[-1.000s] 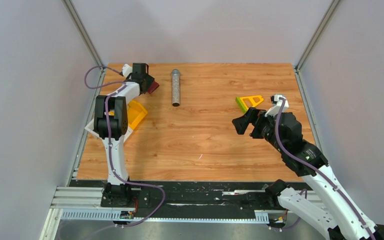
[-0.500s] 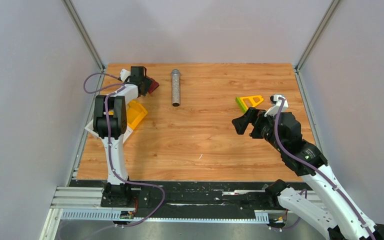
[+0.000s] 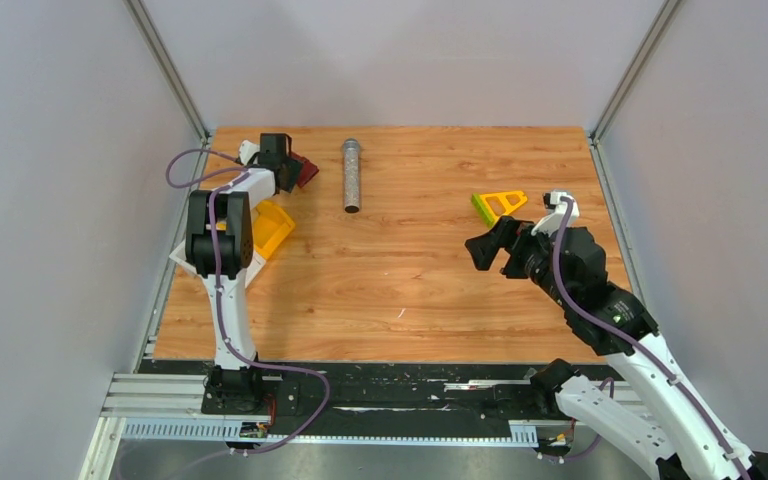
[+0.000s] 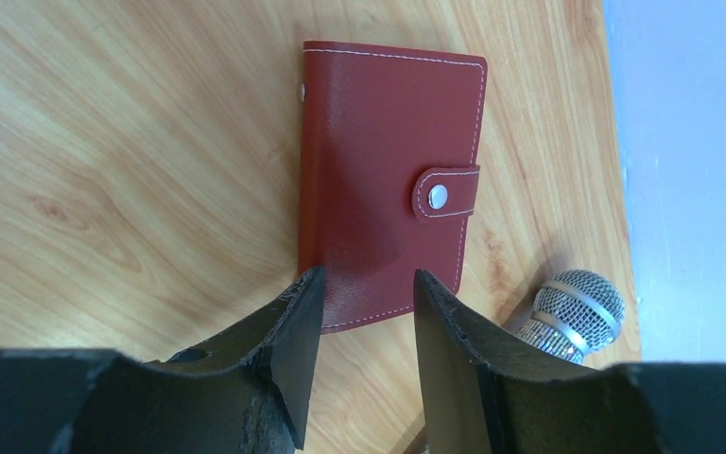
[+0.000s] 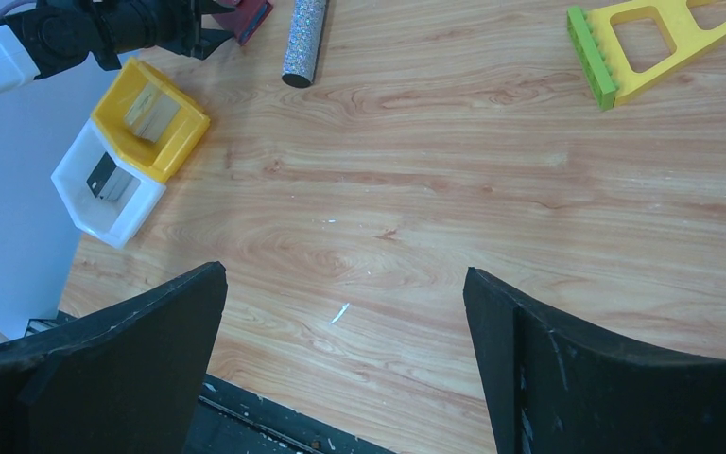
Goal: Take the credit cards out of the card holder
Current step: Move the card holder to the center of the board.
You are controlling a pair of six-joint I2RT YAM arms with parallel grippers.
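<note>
Right gripper (image 3: 480, 248) hung wide open over the mid-right table (image 3: 410, 280), nothing in it. At far left, left gripper (image 4: 367, 284) had its jaws partly apart, tips at the edge of the card holder (image 4: 388, 170). Holder lay flat, snapped shut, near the microphone (image 4: 572, 312).

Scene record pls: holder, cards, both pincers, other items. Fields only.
holder: flat on table, far-left area, folded, snap tab fastened, inside hidden
cards: what looks like a tan card in yellow tray; dark card in white tray
left pincer: open, fingers either side of holder's near edge, contact unclear
right pincer: wide open, empty, above bare wood
other: glitter cylinder beside holder; yellow-green triangle far right
</note>
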